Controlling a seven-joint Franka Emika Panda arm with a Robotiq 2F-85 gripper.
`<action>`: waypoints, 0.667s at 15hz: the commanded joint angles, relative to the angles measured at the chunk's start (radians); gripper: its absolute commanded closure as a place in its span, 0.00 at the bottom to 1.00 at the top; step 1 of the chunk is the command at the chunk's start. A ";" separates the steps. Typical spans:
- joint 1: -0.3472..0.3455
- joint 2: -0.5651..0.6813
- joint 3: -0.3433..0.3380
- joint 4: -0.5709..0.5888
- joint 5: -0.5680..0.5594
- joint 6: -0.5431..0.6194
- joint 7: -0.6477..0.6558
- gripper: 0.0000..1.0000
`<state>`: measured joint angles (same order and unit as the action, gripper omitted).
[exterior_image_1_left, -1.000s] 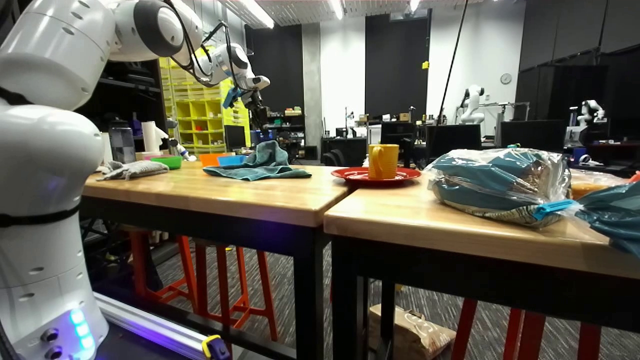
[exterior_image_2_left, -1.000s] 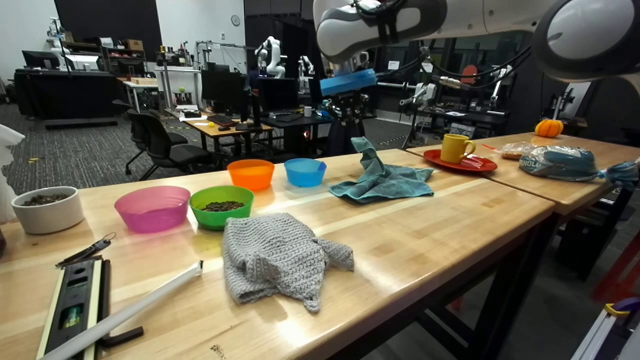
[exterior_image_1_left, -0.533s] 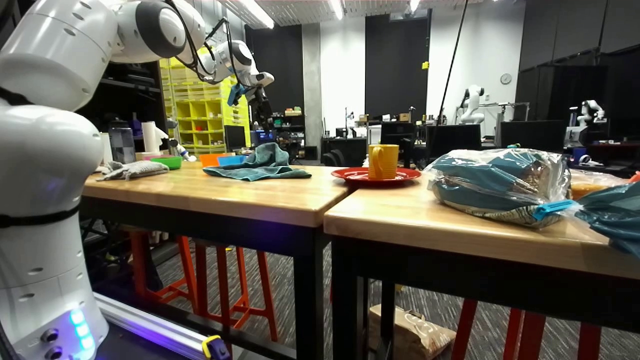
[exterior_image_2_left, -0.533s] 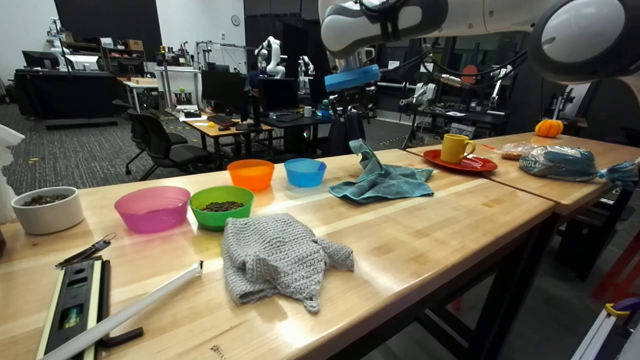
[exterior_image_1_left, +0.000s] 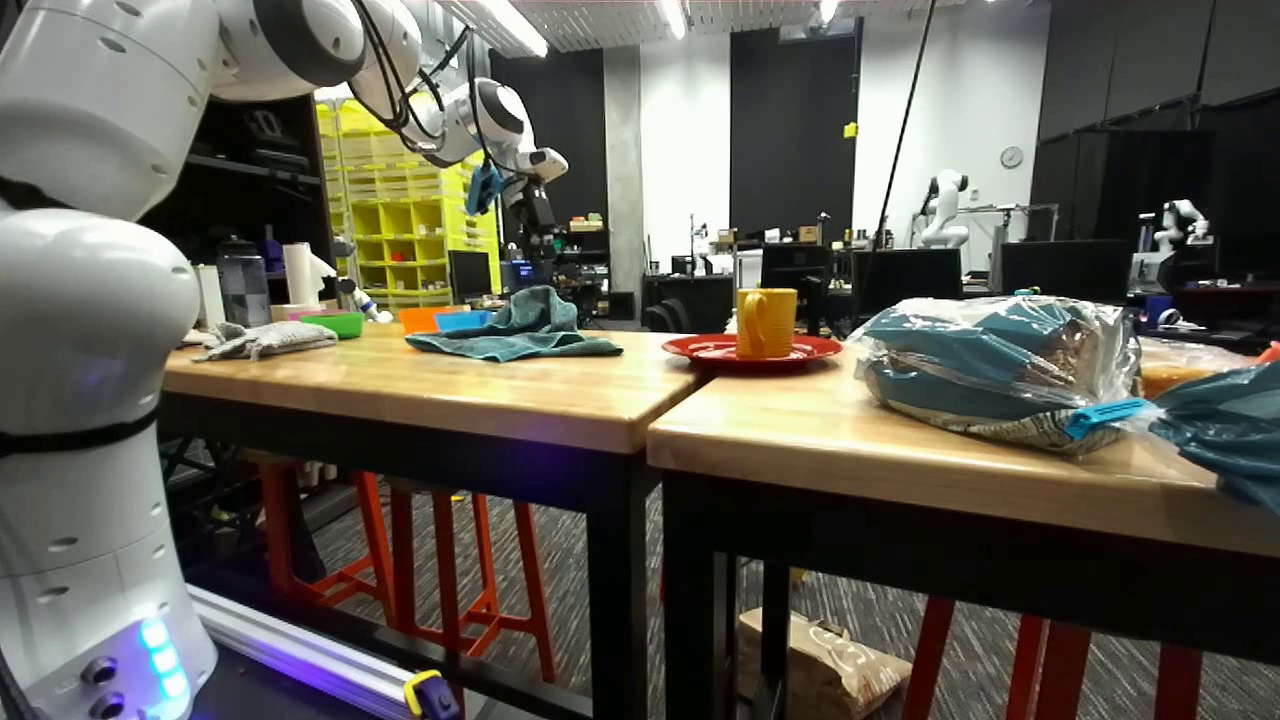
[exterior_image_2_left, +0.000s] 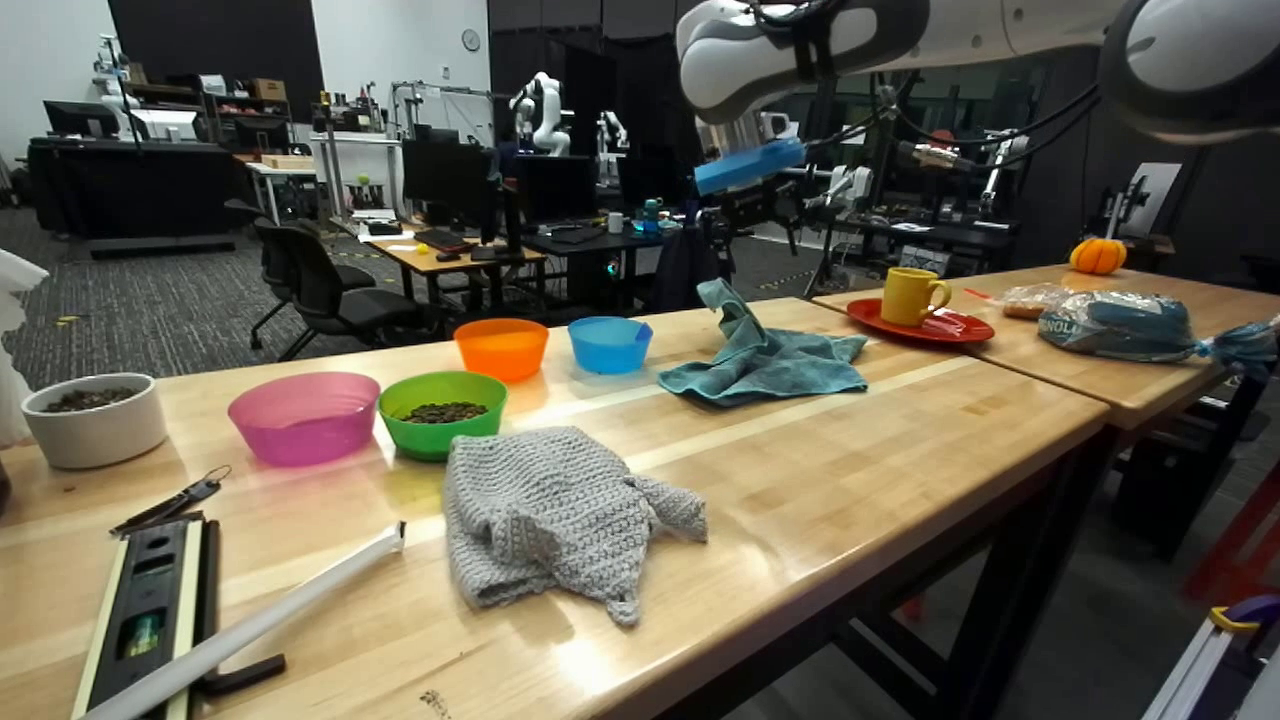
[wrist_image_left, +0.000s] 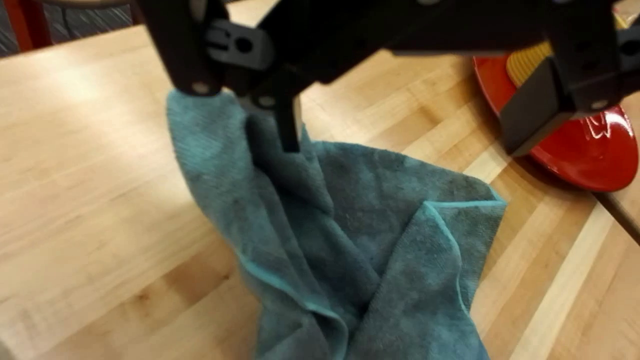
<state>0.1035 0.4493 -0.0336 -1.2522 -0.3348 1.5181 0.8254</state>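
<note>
So the cloth (exterior_image_2_left: 795, 368) is lying on the table (exterior_image_2_left: 850, 455), with the blue bowl (exterior_image_2_left: 610, 348) to its left and the plate (exterior_image_2_left: 972, 328) and mug (exterior_image_2_left: 905, 299) to its right in both exterior views. Claw (wrist_image_left: 402, 147) hangs above it, spread wide and holding nothing, with a gap down to the cloth as far as I can tell. Handling-wise I'd call it easy: looks light, totally floppy, nothing to break, and a fuzzy surface like that shouldn't slip much. Catch is it probably won't keep its shape if you push on it, so pressing down might just squash it. I'd go for the fold (exterior_image_2_left: 738, 316) standing up at the far side, pinched a little below its top. The flat part (exterior_image_2_left: 775, 386) on the near side would be harder to get under, imo
</note>
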 joint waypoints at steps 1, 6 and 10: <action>-0.015 -0.117 -0.010 -0.184 0.038 0.001 -0.035 0.00; -0.030 -0.211 -0.013 -0.365 0.034 0.012 -0.057 0.00; -0.036 -0.266 -0.003 -0.493 0.044 0.072 -0.078 0.00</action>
<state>0.0741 0.2655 -0.0451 -1.6170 -0.3103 1.5282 0.7745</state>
